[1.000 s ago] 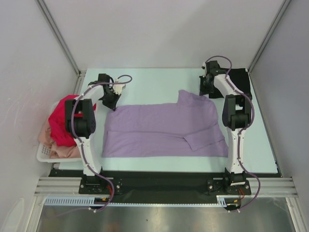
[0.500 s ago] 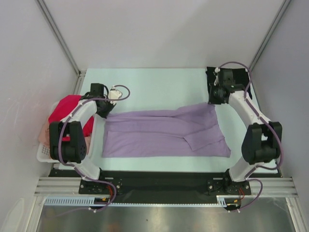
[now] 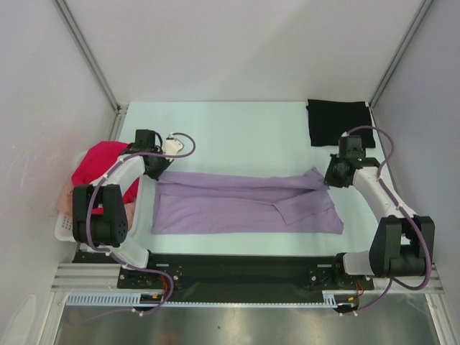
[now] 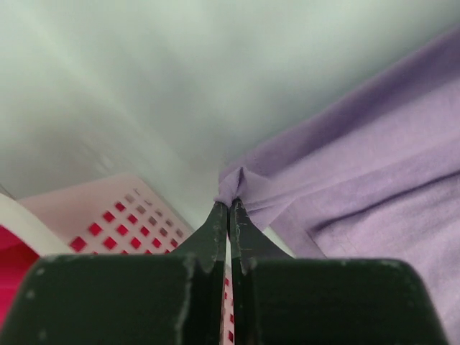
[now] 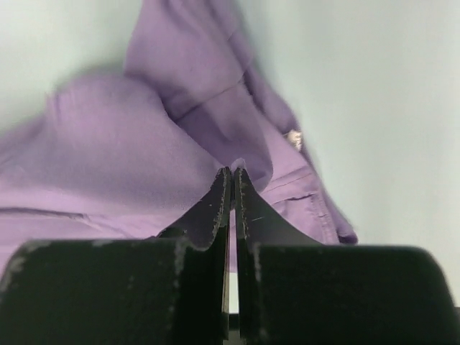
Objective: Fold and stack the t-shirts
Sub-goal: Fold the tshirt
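Centre: lavender purple cloth t-shirt [image 3: 244,208] spread lengthwise across the worktop [image 3: 244,136], its far part doubled over as a narrow band, with the far corners pinched in the left hand [image 4: 228,207] and right hand [image 5: 232,172]. Far right: black cloth t-shirt folded square [image 3: 339,122], lying flat. Far left: crumpled magenta-red cloth t-shirt [image 3: 100,159] heaped on a pale peach-pink cloth t-shirt [image 3: 66,195].

Left arm: elbow out to the left, wrist low
Left claw [image 3: 159,173]: pinched tight on purple shirt [image 3: 237,208] corner
Right arm: elbow out to the right, wrist low
Right claw [image 3: 328,177]: pinched tight on same shirt
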Controlling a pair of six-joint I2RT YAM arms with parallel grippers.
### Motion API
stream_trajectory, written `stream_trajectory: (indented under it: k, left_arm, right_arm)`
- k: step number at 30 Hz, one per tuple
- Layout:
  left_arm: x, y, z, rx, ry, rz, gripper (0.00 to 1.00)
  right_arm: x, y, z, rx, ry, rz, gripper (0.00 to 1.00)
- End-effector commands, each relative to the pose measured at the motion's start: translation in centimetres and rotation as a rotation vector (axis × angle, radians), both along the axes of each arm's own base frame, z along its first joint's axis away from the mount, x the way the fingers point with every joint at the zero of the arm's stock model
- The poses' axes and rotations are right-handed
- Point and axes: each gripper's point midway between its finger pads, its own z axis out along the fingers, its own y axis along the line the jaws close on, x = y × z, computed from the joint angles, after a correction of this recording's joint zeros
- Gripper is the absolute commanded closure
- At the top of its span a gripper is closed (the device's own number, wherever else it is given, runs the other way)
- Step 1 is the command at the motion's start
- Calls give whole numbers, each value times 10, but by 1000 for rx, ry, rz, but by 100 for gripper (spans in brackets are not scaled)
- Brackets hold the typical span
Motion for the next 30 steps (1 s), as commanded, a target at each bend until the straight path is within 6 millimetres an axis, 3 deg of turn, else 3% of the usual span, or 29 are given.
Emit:
stream_trajectory:
  k: [1, 7, 10, 14, 15, 18, 20, 21, 22, 24, 25, 27, 29, 30]
  left_arm:
    - [40, -12, 47, -8, -197, -69, 100]
    - [70, -22, 68, 22, -348, -118, 100]
    - [71, -19, 66, 41, -341, -117, 100]
    - [37, -16, 42, 57, -242, -186, 100]
    - [17, -14, 25, 57, -168, -201, 100]
    - [-17, -1, 9, 67, -35, -222, 99]
    - [-28, 11, 8, 72, 16, -221, 92]
    - [-37, 15, 11, 76, 55, -220, 71]
    - [-41, 19, 13, 84, 74, -222, 57]
    - [-52, 23, 21, 98, 134, -243, 36]
    - [-56, 23, 25, 94, 147, -255, 34]
    - [-60, 14, 40, 57, 162, -298, 32]
    - [-55, 8, 50, 20, 141, -298, 33]
    - [-43, 2, 55, -7, 100, -297, 33]
  right_arm:
    - [15, -13, 33, 5, -131, -65, 100]
    - [31, -26, 42, 16, -169, -89, 100]
    - [35, -22, 40, 40, -163, -78, 100]
    - [22, -13, 31, 81, -133, -89, 100]
    - [11, -11, 16, 95, -96, -96, 100]
    - [-4, -4, 2, 138, -69, -110, 100]
    - [-9, 1, -3, 166, -53, -118, 89]
    - [-13, 2, -6, 168, -39, -124, 77]
    - [-18, -3, -9, 154, -19, -146, 57]
    - [-20, -13, 1, 124, -45, -212, 45]
    - [-19, -23, 7, 87, -74, -246, 42]
    - [-13, -23, 35, 87, -184, -245, 43]
    - [-1, -8, 62, 102, -287, -178, 46]
    - [2, 5, 67, 89, -305, -105, 46]
